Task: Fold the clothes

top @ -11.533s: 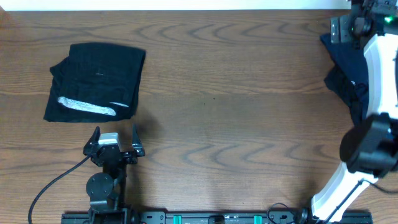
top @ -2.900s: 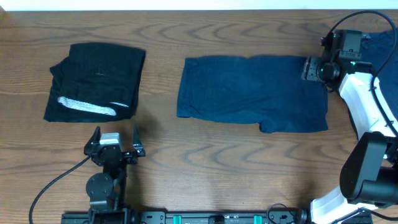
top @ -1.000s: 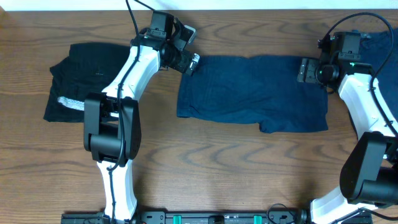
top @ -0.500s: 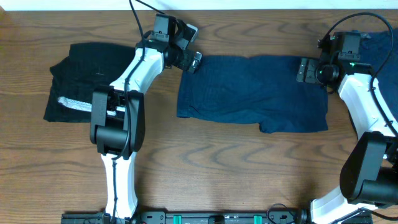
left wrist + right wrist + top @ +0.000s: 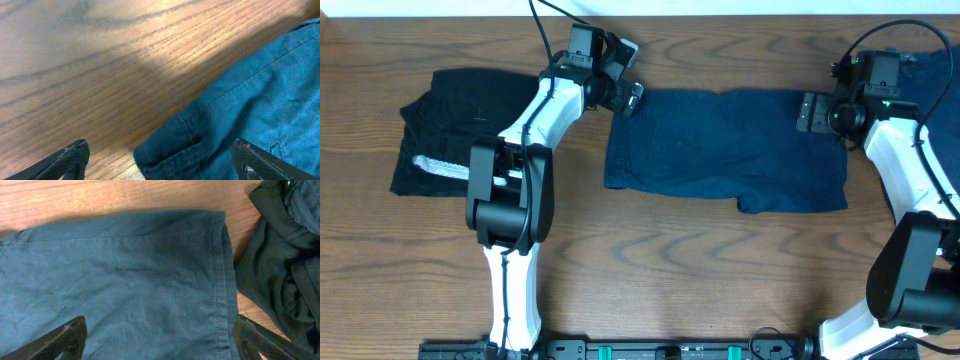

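now that the navy piece [image 5: 725, 150] lies spread flat at centre frame on the table [image 5: 670, 260], our left jaws have come up to its upper-left corner, matching the right jaws at the upper-right corner. both pairs gape wide, holding nothing; we judge the corners get pinched and folded next.

non-task view | I see brown wood-grain table [image 5: 700, 260], swirly grain, matte | white strip [image 5: 720, 7] along its far edge | black bar [image 5: 670, 351] with green tabs at its near edge | soft shadow across the wood in left wrist view
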